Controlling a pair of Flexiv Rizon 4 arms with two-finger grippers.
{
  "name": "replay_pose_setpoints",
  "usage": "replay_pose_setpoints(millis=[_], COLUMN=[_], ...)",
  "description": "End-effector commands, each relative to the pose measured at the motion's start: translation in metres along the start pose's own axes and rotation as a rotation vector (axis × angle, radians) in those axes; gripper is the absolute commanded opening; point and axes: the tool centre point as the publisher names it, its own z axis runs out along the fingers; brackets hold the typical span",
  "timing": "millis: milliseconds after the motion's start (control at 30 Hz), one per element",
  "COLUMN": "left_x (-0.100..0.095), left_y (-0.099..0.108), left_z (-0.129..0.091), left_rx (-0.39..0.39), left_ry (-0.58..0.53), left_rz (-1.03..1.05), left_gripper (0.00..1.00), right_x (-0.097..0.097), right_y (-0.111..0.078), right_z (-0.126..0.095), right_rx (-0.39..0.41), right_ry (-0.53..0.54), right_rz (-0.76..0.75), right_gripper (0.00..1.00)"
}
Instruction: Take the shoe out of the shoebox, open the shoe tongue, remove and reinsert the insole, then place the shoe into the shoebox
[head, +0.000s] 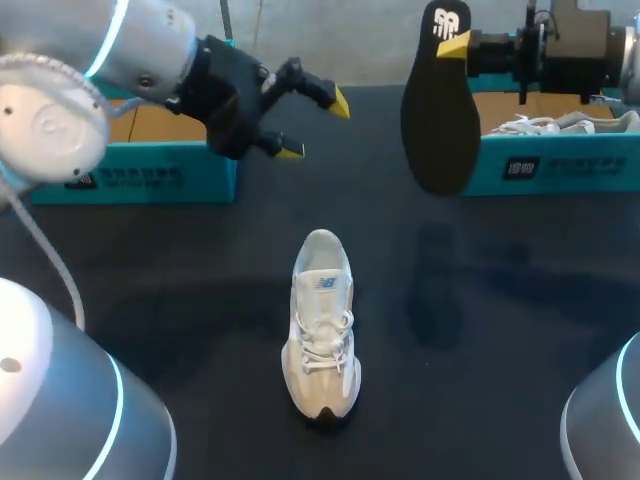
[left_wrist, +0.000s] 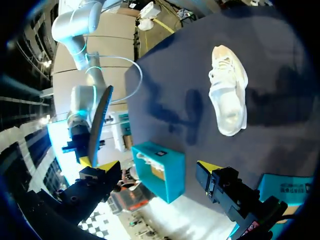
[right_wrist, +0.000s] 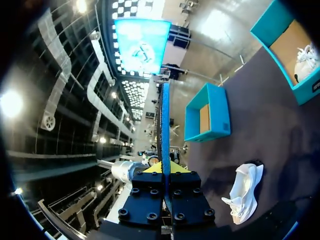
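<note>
Dark surface (head: 200, 300) carries two teal boxes: the left box (head: 150, 175) at 10 o'clock and the right box (head: 560, 165) at 2 o'clock, which has a second shoe (head: 560, 125) inside. At 11 o'clock the left arm (head: 130, 50) hangs before the left box, its jaws released and empty. The right arm (head: 570, 45) comes in at 1 o'clock with its jaws clenched on one end of the black insole (head: 440, 120), which hangs upright above the surface. The white shoe (head: 322, 325) stands on its sole near centre, toward 6 o'clock, outside both boxes.
</note>
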Motion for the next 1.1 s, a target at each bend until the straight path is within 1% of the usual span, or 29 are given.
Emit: replay_pose_setpoints(millis=[33,167,333,533,733,933,1000,1067,1100], left_x=[0.001,-0.011,-0.027,-0.041,-0.048,-0.057,-0.060,-0.062,-0.063], left_y=[-0.010,-0.007,-0.006,-0.006,-0.007,-0.012,-0.014,-0.015,-0.015], left_z=[-0.014,-0.020,-0.021,-0.024,-0.020,-0.015,-0.014,-0.012,-0.011], left_rx=[-0.073,-0.084,-0.091,-0.116,-0.097,-0.071,-0.065,-0.060,-0.060], left_ry=[-0.201,-0.267,-0.325,-0.423,-0.488,-0.537,-0.548,-0.570,-0.573], left_rz=[0.026,0.051,0.097,0.137,0.129,0.129,0.133,0.129,0.127], left_gripper=[1.00,1.00,1.00,1.00,1.00,1.00,0.95,0.92,0.89], right_x=[-0.001,0.001,0.003,0.004,0.008,0.008,0.006,0.004,0.004], right_y=[0.000,-0.004,-0.011,-0.014,-0.014,-0.012,-0.012,-0.012,-0.013], right_z=[0.009,0.011,0.016,0.028,0.043,0.058,0.063,0.068,0.071], right_rx=[-0.005,-0.006,0.002,0.015,0.033,0.060,0.066,0.073,0.074], right_ry=[0.011,0.019,0.038,0.071,0.084,0.073,0.069,0.064,0.064], right_rz=[0.014,0.024,0.056,0.104,0.112,0.112,0.117,0.123,0.125], right_gripper=[0.00,0.00,0.00,0.00,0.00,0.00,0.00,0.00,0.00])
